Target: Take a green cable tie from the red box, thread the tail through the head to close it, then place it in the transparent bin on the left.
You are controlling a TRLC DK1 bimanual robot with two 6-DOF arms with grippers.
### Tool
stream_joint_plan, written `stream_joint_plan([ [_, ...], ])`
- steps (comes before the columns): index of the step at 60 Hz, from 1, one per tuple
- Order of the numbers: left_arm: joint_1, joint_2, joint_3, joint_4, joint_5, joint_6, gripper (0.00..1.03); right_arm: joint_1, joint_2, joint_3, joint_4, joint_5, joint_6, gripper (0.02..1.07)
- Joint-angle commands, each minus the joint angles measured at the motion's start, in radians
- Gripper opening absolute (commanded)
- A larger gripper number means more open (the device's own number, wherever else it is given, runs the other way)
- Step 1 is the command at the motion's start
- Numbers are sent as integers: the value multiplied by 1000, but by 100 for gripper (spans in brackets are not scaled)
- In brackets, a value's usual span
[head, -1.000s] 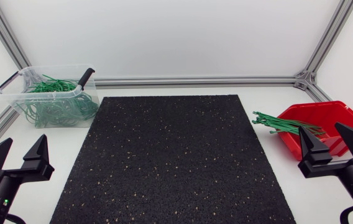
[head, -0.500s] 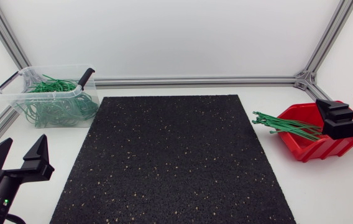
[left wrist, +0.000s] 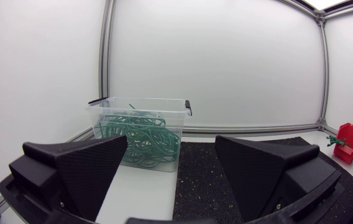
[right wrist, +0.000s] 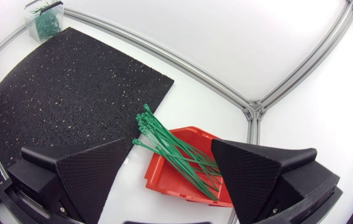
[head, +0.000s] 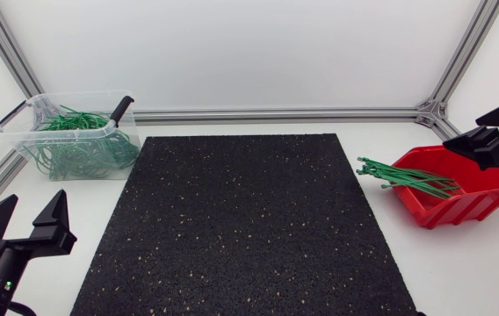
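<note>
The green cable ties [head: 408, 178] lie as a loose bundle in the red box [head: 487, 189] at the table's [head: 232, 127] right edge, their ends poking out over the box's low open side toward the far right corner of the black mat [head: 241, 228]. The right gripper [right wrist: 171, 146] hangs above the box with its fingers spread wide and nothing between them. The step in hand looks like the pick. It would go best at the fanned-out ends beyond the box's lip, where single ties separate, with the fingers set across one tie rather than along it. Dropping into the thick of the bundle risks lifting several at once. The left gripper [left wrist: 171, 143] waits at the near left corner, likewise spread and empty, and the transparent bin [head: 56, 132] sits at the far left corner.
</note>
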State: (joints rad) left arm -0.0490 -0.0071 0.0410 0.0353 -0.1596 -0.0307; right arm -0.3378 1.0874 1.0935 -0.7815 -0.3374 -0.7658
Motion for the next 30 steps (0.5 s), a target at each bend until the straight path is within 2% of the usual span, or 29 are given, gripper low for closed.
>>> stream_joint_plan([
  [1, -8, -7, -44, -2, -11, -21, 99, -12, 98, 62, -42, -6, -86, 102],
  [6, -8, -7, -44, -2, -11, -21, 99, -21, 146, 69, -61, 5, -182, 102],
  [21, -6, -7, -44, -2, -11, -21, 99, -9, 223, 54, -35, 15, -331, 102],
  [26, -6, -7, -44, -2, -11, -21, 99, -13, 223, -1, 56, 26, -386, 95],
  [30, -6, -5, -44, -2, -11, -21, 99, -13, 239, -32, 110, 31, -408, 94],
])
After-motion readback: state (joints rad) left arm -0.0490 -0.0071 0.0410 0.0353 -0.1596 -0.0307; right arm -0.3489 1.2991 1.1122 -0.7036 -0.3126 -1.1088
